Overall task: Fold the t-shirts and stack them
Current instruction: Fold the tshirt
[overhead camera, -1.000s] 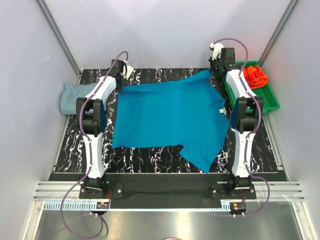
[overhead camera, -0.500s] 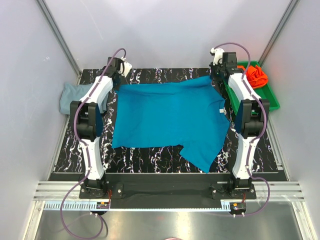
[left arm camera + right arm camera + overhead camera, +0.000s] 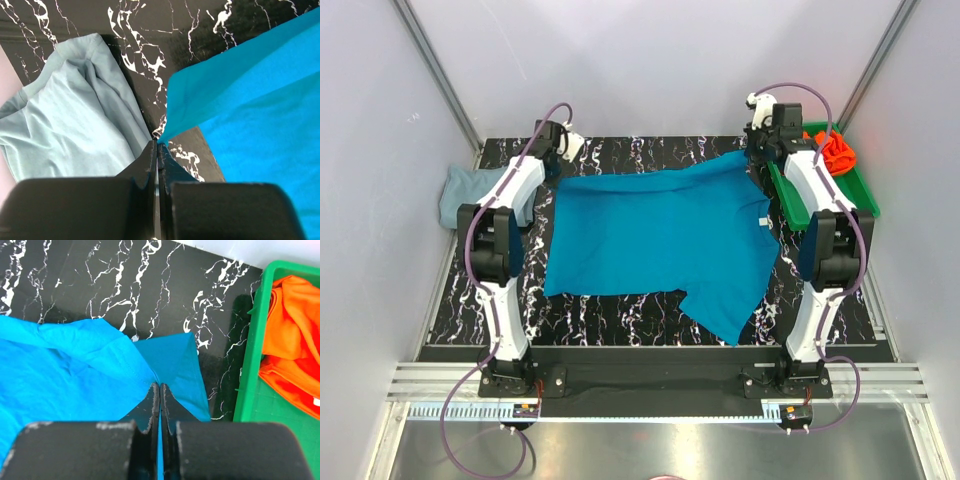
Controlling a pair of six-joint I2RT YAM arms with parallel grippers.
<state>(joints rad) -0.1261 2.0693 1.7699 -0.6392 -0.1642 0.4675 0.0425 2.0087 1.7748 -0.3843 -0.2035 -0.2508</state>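
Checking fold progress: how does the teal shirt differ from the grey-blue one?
The teal shirt lies spread out; the grey-blue shirt sits loosely folded beside it. The left gripper and right gripper pinch the teal shirt's far corners; nothing holds the grey-blue shirt. Both are plain cloth.

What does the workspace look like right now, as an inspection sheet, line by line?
Surface: black marbled table, a shirt across its middle.
Job's things: teal shirt spread out; grey shirt folded at the left edge; orange shirt in the green tray.
Clutter: nothing seen.
Tools: left tool and right tool each shut on a far corner of the teal shirt.
Cables: purple cables loop along both arms.
Surroundings: pale walls.
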